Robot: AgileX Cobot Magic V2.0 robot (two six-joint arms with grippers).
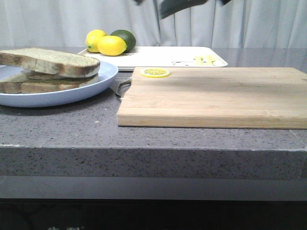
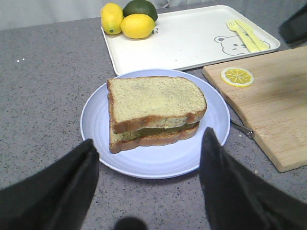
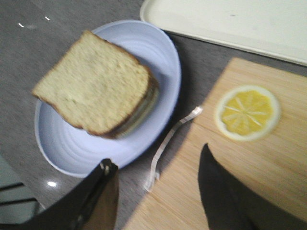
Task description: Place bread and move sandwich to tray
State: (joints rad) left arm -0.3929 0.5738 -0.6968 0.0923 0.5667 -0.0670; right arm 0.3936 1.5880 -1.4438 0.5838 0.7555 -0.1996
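The thick, roughly square bread slice with pale tan-greenish crumb and brown crust [image 2: 156, 99] lies on top of the stacked brown-crusted sandwich [image 2: 153, 133], which sits on the shallow round light-blue plate [image 2: 96, 115]; the top slice is skewed a little against the slice under it, and only a thin pale and greenish edge of filling shows between them. The plate rests on the speckled grey stone counter [image 1: 62, 127], just beside the handle end of the pale wooden cutting board [image 1: 216, 98]; the board's thin metal handle [image 3: 169, 143] lies in the gap between plate and board. The large flat white rectangular tray with a cartoon bear print [image 2: 192, 36] lies beyond the plate, near it but apart from it; two yellow lemons [image 2: 125, 23] and a dark green lime [image 2: 140, 8] crowd the tray's far left corner. A flat yellow lemon-slice disc [image 1: 155, 72] lies on the board's corner nearest the plate.

The left gripper [image 2: 148, 182] hovers short of the plate, its dark jaws wide apart and holding nothing; the sandwich lies ahead of the gap, between the two finger lines. The right gripper [image 3: 158, 191] hangs over the board's handle end, jaws spread and holding nothing; the sandwich lies off to one side of them, well clear.
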